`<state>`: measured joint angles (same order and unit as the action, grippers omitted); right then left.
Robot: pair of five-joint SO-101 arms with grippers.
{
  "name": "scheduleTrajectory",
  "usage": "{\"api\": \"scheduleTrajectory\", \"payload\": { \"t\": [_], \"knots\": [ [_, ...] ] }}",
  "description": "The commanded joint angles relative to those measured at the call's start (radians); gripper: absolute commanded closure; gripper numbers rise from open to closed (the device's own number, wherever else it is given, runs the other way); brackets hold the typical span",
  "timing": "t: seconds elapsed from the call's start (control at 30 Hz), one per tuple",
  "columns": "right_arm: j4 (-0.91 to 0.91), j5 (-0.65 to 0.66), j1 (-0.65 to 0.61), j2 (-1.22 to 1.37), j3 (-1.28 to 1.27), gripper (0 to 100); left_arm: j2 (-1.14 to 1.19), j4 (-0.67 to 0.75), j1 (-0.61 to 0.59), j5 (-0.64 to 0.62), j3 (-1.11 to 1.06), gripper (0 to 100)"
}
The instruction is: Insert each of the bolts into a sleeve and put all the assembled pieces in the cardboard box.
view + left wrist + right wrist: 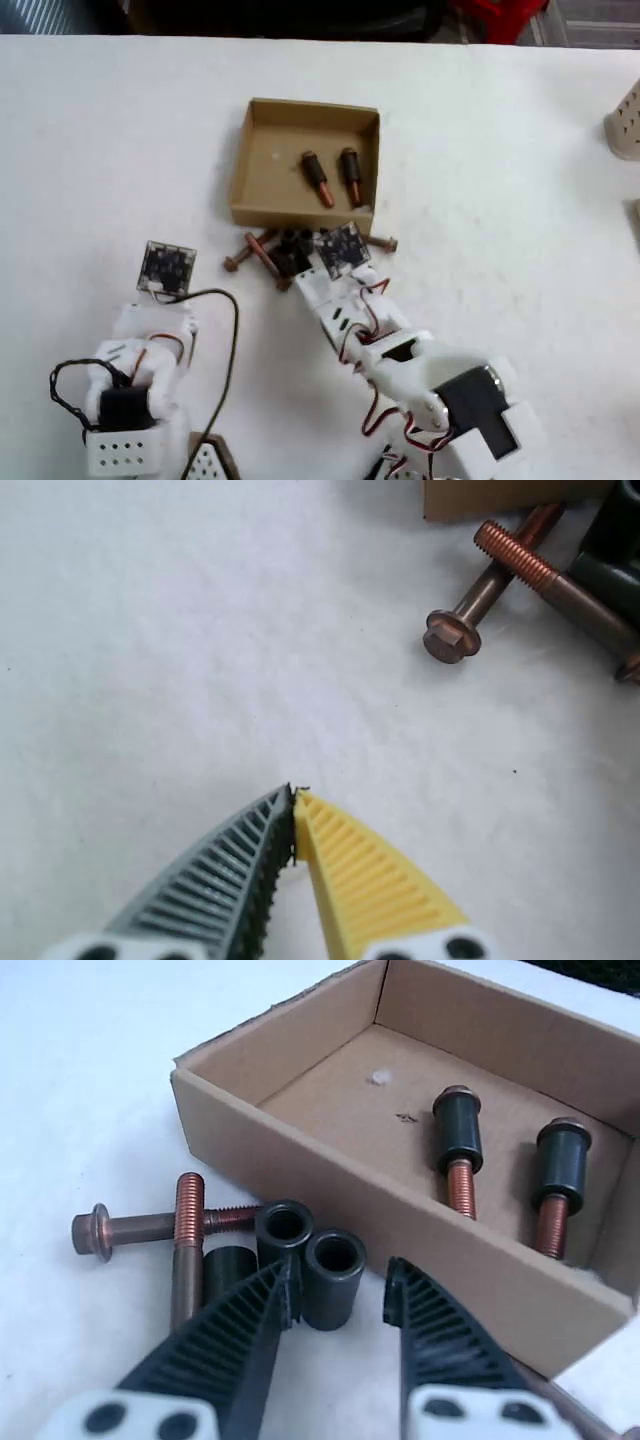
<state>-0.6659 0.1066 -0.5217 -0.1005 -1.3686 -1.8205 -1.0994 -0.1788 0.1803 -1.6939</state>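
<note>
The cardboard box (298, 213) stands mid-table with two assembled pieces (318, 178) (351, 174) lying inside, bolts sleeved in black (459, 1148) (557, 1178). In front of its near wall lie two loose copper bolts (140, 1228) (186, 1260) and three black sleeves (285, 1228) (228, 1270) (335, 1278). My right gripper (342, 1285) is open, its fingers on either side of the nearest sleeve. My left gripper (295, 798) is shut on nothing over bare table, short of the crossed bolts (490, 580) (545, 575).
Another bolt (381, 242) lies by the box's near right corner. The left arm (140, 360) sits at the lower left with its cable looping beside it. The right arm (420, 380) comes in from the lower right. A pale perforated object (625, 125) stands at the far right edge.
</note>
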Motion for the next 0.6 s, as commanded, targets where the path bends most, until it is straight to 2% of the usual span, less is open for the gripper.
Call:
{"api": "scheduleTrajectory", "payload": {
  "t": [0.0, 0.07, 0.47, 0.57],
  "knots": [
    [0.07, -0.009, 0.008, -0.053, 0.051, 81.2, -0.01, -0.005, -0.012, 0.008, 0.002, 98],
    [0.134, -0.009, 0.01, -0.058, 0.083, 78.9, -0.01, -0.005, -0.012, 0.008, 0.002, 98],
    [0.452, -0.009, 0.007, 0.004, 0.321, 80.3, -0.01, -0.005, -0.012, 0.008, 0.002, 98],
    [0.499, -0.066, 0.03, 0.088, 0.425, 80.3, -0.01, -0.005, -0.012, 0.008, 0.002, 98]
  ]
}}
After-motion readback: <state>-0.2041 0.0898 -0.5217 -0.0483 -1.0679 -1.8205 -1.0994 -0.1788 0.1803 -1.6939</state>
